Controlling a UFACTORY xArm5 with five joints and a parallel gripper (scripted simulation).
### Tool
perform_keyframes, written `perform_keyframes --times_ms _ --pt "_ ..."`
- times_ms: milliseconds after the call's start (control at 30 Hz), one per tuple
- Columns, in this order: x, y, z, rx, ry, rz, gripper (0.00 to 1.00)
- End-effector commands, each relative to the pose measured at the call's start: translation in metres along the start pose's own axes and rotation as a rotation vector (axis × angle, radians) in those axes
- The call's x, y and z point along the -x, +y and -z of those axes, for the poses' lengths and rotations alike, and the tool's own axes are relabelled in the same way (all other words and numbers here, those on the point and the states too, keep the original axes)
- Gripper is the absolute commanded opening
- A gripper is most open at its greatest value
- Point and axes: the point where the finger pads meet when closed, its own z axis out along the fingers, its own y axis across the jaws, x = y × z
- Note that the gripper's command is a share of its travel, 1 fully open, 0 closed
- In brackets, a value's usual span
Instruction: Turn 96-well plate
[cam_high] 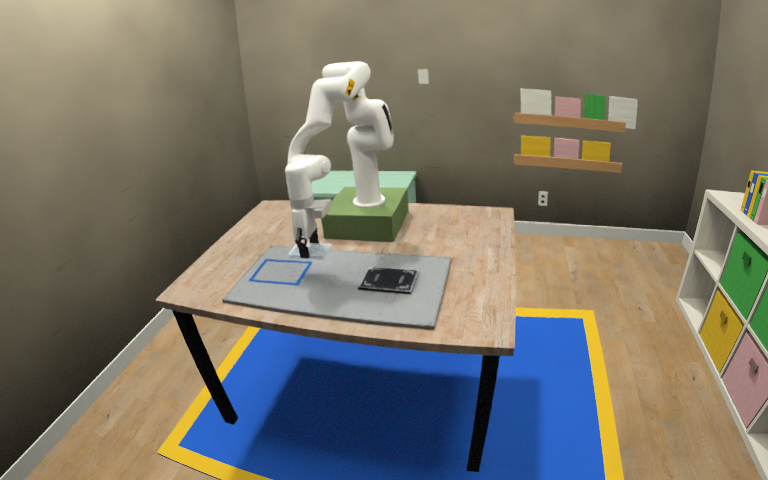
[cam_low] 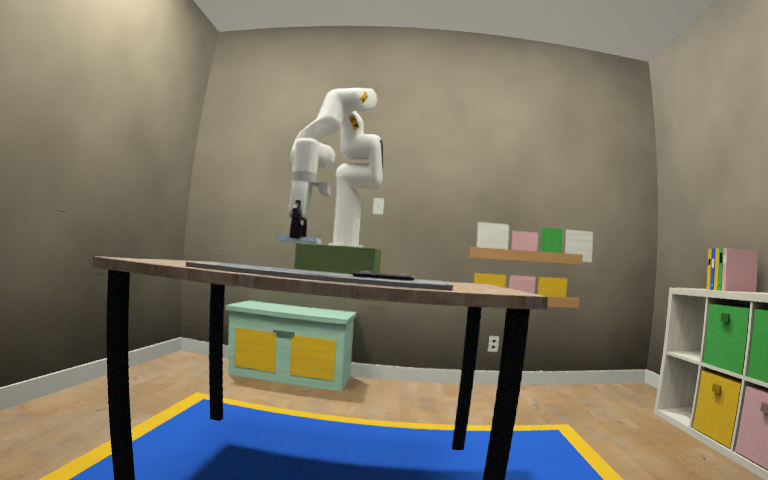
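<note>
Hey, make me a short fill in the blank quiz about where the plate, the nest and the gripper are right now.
1. The gripper is shut on the pale ____.
2. The black plate nest on the grey mat holds ____.
3. In the exterior view the plate hangs ____ the table.
4. The outlined rectangle on the mat is ____.

Missing words: plate; nothing; above; blue

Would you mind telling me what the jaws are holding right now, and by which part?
The gripper is shut on the pale 96-well plate, lifted clear of the mat; the jaws clamp across its opposite sides, near the middle.
</note>
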Motion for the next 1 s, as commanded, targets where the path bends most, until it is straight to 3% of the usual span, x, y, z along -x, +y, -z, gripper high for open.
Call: perform_keyframes --times_ms 0,967 --pt "0.015 0.001 0.001 0.003 -0.001 0.000 0.00" --pt "0.099 -0.004 -0.002 0.003 -0.003 0.000 0.00"
